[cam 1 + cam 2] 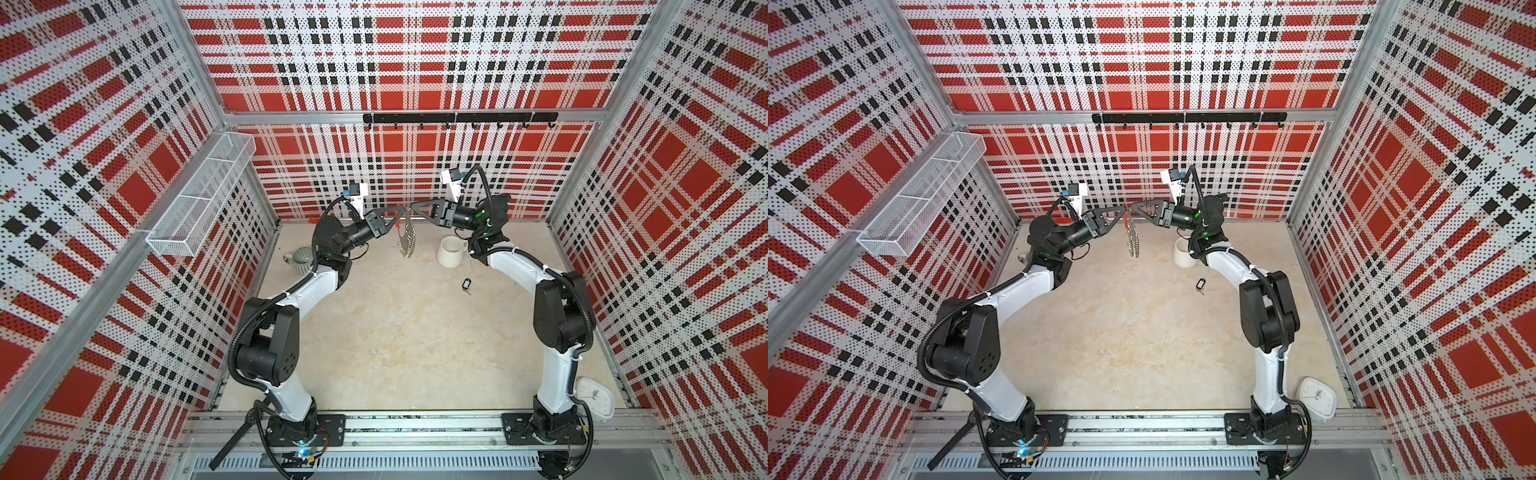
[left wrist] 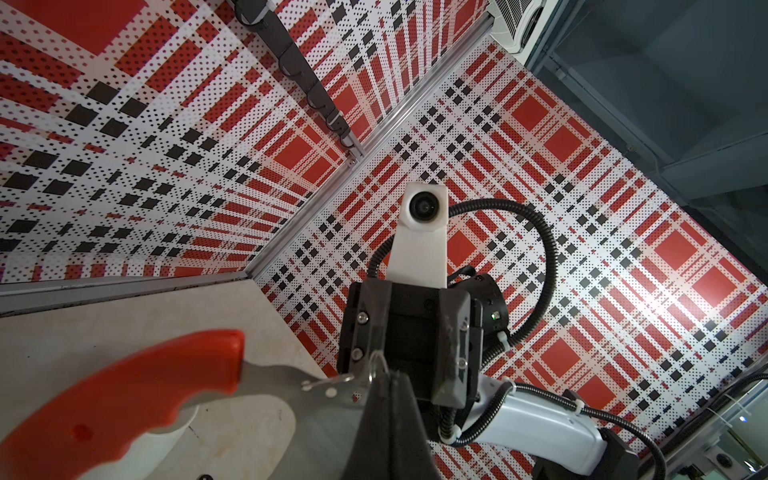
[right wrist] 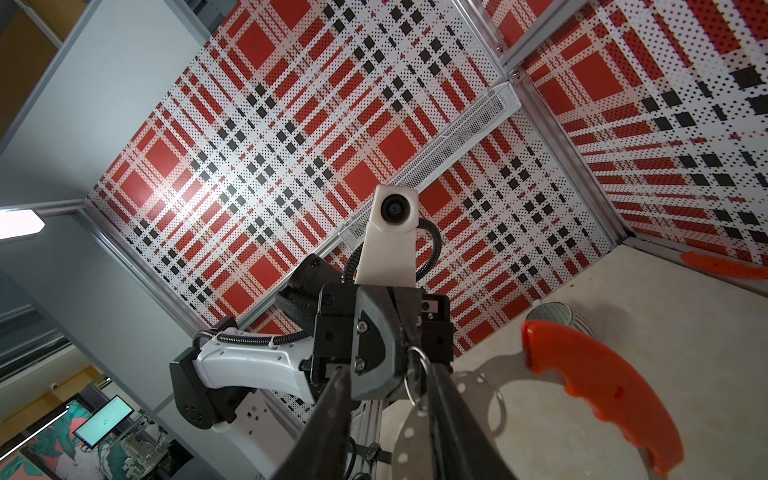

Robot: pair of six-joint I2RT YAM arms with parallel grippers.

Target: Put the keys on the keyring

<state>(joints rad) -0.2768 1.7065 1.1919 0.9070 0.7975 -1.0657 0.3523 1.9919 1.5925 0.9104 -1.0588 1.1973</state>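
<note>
Red, white and black plaid, dotted with perforations, covers the walls (image 1: pixel 415 62) around a mottled beige table (image 1: pixel 395 353). The keyring (image 1: pixel 408 239) is grey with a red-orange section, and the key tag (image 1: pixel 466 284) is black. The cream mug (image 1: pixel 451 251) is plain and the grey-green mug (image 1: pixel 301 259) ribbed. The arms (image 1: pixel 291 386) are white and black.

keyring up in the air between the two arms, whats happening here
The left gripper is shut on the top edge of the keyring, holding it hanging above the table. The right gripper meets it there, jaws apart with a small wire ring between them. The keys lie on the table near the white mug, not yet on.
</note>
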